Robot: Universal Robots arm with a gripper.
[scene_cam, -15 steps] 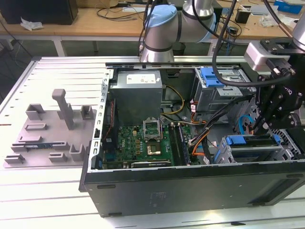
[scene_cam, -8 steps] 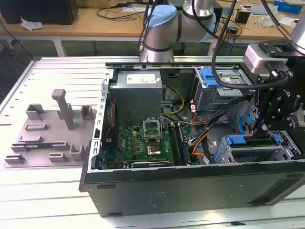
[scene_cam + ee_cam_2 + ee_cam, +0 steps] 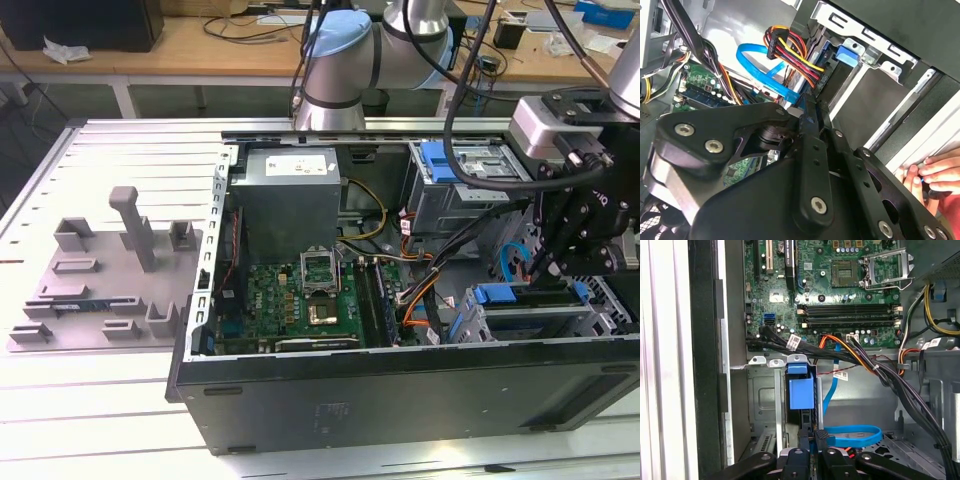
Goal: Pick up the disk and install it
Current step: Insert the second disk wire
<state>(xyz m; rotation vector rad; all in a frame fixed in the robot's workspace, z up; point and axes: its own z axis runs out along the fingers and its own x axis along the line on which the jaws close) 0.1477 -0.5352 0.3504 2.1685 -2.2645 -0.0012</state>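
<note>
The disk [image 3: 801, 390] is seen edge-on in the first wrist view, standing upright in a slot of the grey metal drive cage [image 3: 762, 405] at the corner of the open computer case [image 3: 400, 395], with its blue frame facing the camera. In the exterior view its blue edge [image 3: 510, 296] is seen at the top of the same cage, towards the exterior view's right. The gripper [image 3: 813, 436] is positioned directly over the disk's edge, just beside or touching it. Whether it is clamped on the disk cannot be told. In the exterior view the gripper [image 3: 545, 268] is lowered into the case just above the cage. A looped blue data cable [image 3: 855, 435] and a bundle of black and orange wires [image 3: 865, 362] are laid close beside the cage, and the green motherboard [image 3: 840, 290] is seen beyond them. The large grey power supply box [image 3: 288, 200] is mounted further towards the exterior view's left. A person's hands are holding a small dark object at the table's edge in the second wrist view. A grey parts fixture [image 3: 105, 285] is placed on the table [image 3: 90, 420] beside the case.
</note>
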